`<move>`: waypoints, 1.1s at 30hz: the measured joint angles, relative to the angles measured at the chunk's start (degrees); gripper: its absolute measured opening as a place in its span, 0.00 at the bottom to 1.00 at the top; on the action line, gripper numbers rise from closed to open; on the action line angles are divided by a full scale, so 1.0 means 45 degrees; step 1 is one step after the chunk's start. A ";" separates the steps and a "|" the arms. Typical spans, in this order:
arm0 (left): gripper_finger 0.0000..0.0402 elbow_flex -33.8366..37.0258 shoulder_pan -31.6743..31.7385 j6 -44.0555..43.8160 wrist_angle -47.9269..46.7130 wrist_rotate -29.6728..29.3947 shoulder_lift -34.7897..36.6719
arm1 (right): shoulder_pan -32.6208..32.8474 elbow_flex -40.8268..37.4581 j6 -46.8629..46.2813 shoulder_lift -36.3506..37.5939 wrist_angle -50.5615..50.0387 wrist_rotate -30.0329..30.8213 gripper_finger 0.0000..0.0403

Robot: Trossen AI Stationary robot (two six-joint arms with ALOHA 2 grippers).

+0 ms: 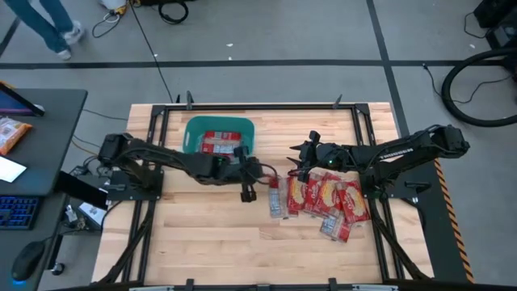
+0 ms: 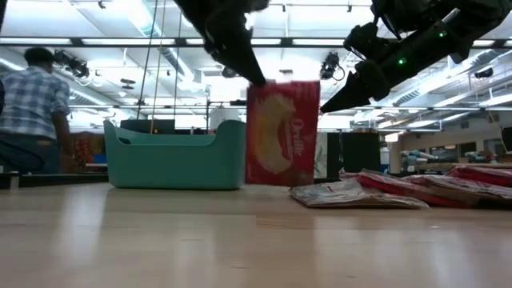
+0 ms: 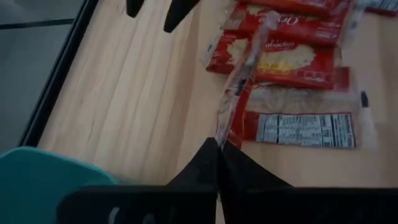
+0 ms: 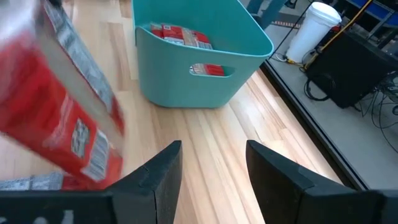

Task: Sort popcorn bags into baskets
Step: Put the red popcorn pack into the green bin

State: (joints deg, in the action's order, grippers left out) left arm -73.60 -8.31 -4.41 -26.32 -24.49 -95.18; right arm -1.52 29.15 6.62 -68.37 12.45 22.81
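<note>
Teal basket (image 1: 194, 129) sitting far left of centre, some red packets already inside. Left gripper (image 1: 271, 176) pinching one popcorn bag (image 2: 282, 132) by top edge, hanging just right of basket. Risk: thin pinch slipping, bag dropping short of rim. Pile of popcorn bags (image 1: 327, 198) lying right of it. Right gripper (image 1: 300, 153) hovering over pile, fingers partly open, empty, possibly crowding left arm's path.

A robotics lab: a wooden bench (image 1: 210, 242) in a black frame, cables (image 1: 477, 81) on the taped grey floor, a keyboard (image 1: 16, 212) alongside, ceiling strip lights (image 2: 120, 42) overhead.
</note>
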 joint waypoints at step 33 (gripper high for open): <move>0.00 -0.0024 -0.1366 -0.1935 -0.2923 -0.3826 0.5429 | -0.0005 0.0000 -0.0060 -0.0001 0.0159 0.0000 0.45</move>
State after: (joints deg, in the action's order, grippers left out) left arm -73.71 -14.46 -13.12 -39.47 -41.71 -70.75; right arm -1.54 29.15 6.35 -68.38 13.17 22.81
